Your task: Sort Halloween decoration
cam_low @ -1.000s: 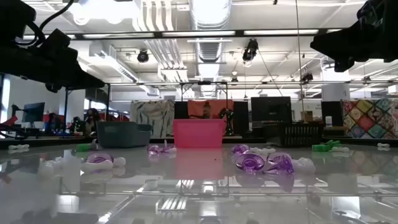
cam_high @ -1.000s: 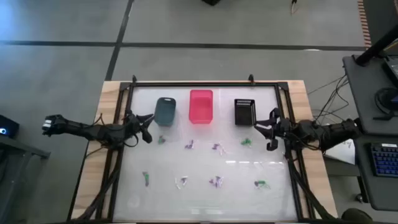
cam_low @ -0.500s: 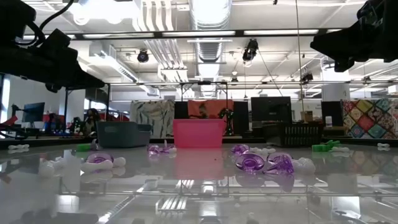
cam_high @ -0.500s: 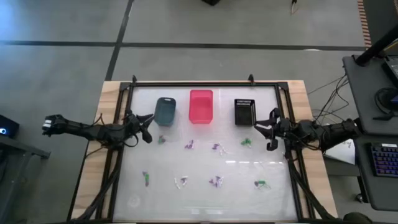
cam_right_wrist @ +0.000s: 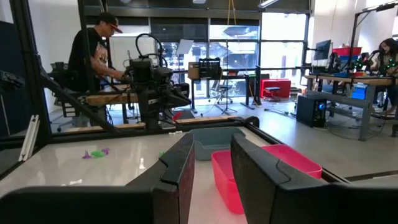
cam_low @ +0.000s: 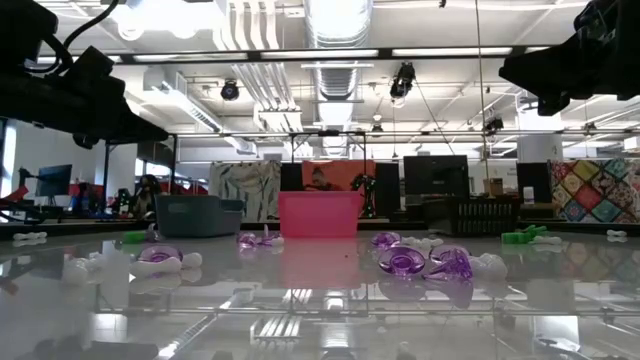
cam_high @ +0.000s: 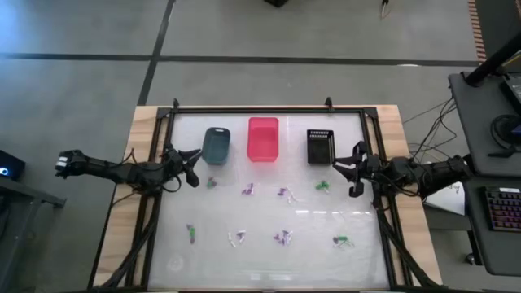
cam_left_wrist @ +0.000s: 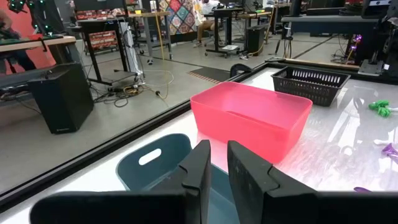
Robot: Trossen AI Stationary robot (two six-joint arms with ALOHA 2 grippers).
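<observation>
None of the Halloween decoration (cam_high: 282, 194) looks sorted yet: the purple, green and white trinkets lie scattered over the glass counter (cam_high: 269, 260), well apart from one another, in a loose row just in front of the bins and another nearer the front edge, while the blue-grey bin (cam_high: 216, 145), pink bin (cam_high: 263, 138) and black bin (cam_high: 320, 146) show nothing inside. The left pincer (cam_high: 193, 167) hovers beside the blue-grey bin with jaws narrow and nothing between them; the right pincer (cam_high: 355, 170) hovers beside the black bin, jaws moderately apart and empty. Judged from this, the whole sort remains to be done.
</observation>
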